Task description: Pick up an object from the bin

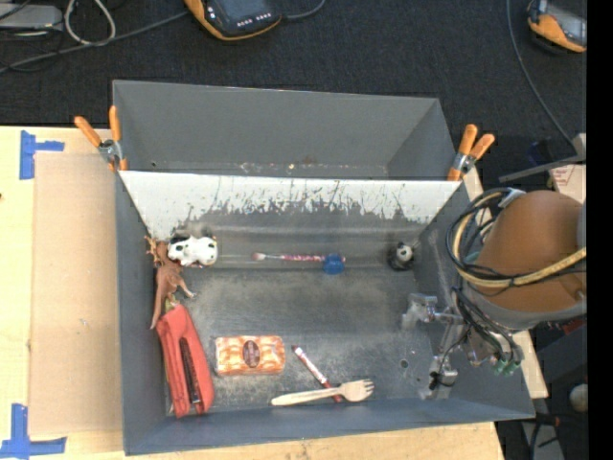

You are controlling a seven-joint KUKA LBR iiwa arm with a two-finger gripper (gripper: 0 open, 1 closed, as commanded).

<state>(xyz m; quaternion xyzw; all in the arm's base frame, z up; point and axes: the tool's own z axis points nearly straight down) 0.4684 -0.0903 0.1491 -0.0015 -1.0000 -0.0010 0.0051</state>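
The gripper (439,378) hangs just right of the wooden fork (326,392), low over bare floor of the bin (378,329). I cannot tell how its jaws stand. The fork seems the nearest pick: centre over its handle, straddle it crosswise, then descend.

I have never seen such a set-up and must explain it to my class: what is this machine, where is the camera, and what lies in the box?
It is a robot arm reaching in from the right. Its end effector, the grasping part, hangs near the right wall of a grey metal bin, with no object seen in its grasp. The camera looks down from above, slightly sideways. In the bin lie a red stapler, a brown toy dinosaur, a white-and-black toy animal, a toothbrush, an orange packet and a pale fork.
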